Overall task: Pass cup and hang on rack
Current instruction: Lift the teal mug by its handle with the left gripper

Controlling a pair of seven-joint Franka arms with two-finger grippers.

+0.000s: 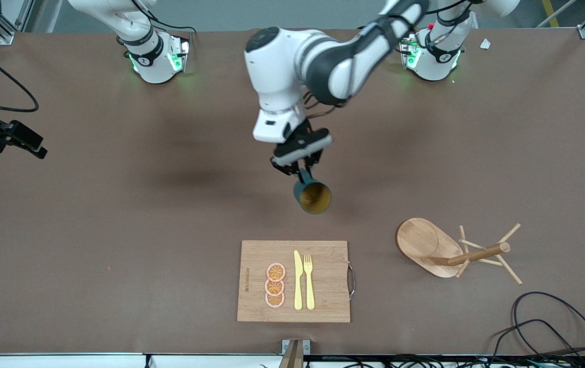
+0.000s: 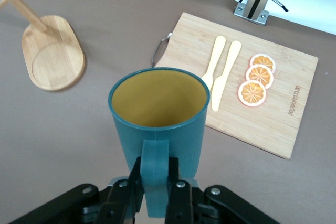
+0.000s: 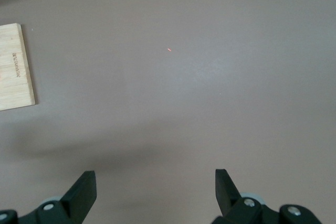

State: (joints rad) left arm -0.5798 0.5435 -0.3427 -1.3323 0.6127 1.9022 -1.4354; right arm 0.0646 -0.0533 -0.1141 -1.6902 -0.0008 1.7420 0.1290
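Note:
The dark teal cup [image 1: 314, 197] with a mustard-yellow inside hangs in the air over the middle of the table, tipped with its mouth toward the front camera. My left gripper [image 1: 300, 171] is shut on its handle. In the left wrist view the cup [image 2: 157, 108] fills the middle and the left gripper [image 2: 156, 182] clamps the handle from both sides. The wooden rack [image 1: 476, 254] stands toward the left arm's end, nearer to the front camera than the cup; its oval base [image 2: 52, 53] shows in the left wrist view. My right gripper [image 3: 155, 182] is open and empty over bare table.
A bamboo cutting board [image 1: 323, 276] with a yellow knife [image 1: 298, 280], a yellow fork [image 1: 309, 281] and three orange slices [image 1: 275, 285] lies near the front edge, under the cup's line. Black cables [image 1: 553, 327] lie at the front corner by the rack.

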